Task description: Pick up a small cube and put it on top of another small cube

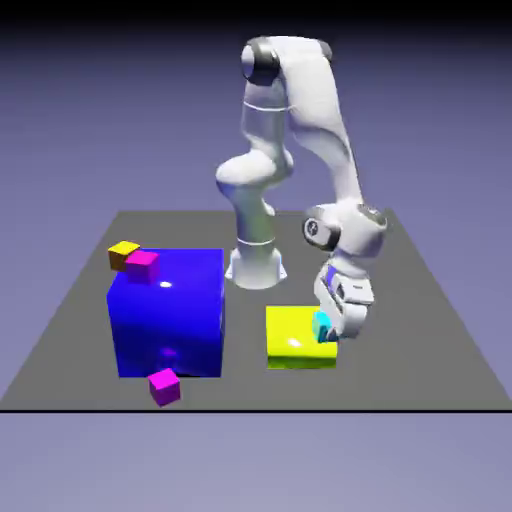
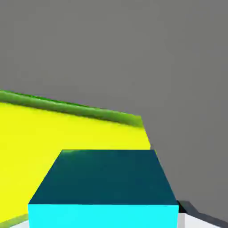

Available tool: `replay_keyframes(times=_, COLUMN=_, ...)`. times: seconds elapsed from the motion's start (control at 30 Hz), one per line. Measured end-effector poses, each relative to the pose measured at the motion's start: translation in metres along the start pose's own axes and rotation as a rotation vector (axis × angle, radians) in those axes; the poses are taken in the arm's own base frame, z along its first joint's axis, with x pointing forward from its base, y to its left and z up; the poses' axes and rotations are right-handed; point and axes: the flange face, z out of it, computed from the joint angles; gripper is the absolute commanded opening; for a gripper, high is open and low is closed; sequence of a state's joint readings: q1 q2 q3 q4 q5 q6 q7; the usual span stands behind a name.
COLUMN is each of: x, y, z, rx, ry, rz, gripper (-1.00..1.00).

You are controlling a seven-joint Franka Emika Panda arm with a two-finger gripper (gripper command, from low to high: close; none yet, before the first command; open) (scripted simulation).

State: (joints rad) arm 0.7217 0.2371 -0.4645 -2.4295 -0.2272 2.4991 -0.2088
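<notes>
the fingers (image 1: 330,330) are clamped on the small cyan cube (image 1: 322,325), which sits right at the exterior view's right edge of the flat yellow block (image 1: 298,338), just above or touching its top; the pictures do not settle which. in the hand view the cyan cube (image 2: 104,189) fills the bottom of the picture, with the yellow block (image 2: 67,129) spread behind it and the grey counter (image 2: 178,67) beyond.

the risks, as a judgement: if the cube is carried away low, its lower edge may catch on the yellow block and twist in the grip. the likely targets, the small magenta cube (image 1: 164,386) on the counter near the front, or the magenta cube (image 1: 143,265) and small yellow cube (image 1: 123,254) on top of the big blue cube (image 1: 168,315), are tiny, so a slightly off-centre release would let the cyan cube tip off. a low path across could also strike the blue cube.
</notes>
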Motion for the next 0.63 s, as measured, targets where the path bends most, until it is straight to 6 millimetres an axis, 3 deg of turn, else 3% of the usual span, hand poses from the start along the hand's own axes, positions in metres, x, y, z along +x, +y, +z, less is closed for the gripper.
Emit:
replay_keyframes(times=0.17, x=-0.036, y=0.144, z=0.02, rx=0.11, ry=-0.076, rz=0.481, gripper=-1.0)
replay_keyframes(times=0.33, x=-0.11, y=0.27, z=0.036, rx=0.215, ry=-0.109, rz=0.928, gripper=-1.0)
replay_keyframes(times=0.37, x=-0.121, y=0.283, z=0.039, rx=0.215, ry=-0.11, rz=0.979, gripper=-1.0)
replay_keyframes(times=0.43, x=-0.12, y=0.282, z=0.041, rx=0.201, ry=-0.109, rz=0.976, gripper=-1.0)
replay_keyframes(times=0.53, x=-0.116, y=0.27, z=0.101, rx=0.2, ry=-0.109, rz=0.976, gripper=-1.0)
replay_keyframes(times=0.57, x=-0.116, y=0.268, z=0.109, rx=0.2, ry=-0.11, rz=0.976, gripper=1.0)
replay_keyframes(times=0.63, x=-0.116, y=0.268, z=0.109, rx=0.199, ry=-0.11, rz=0.976, gripper=1.0)
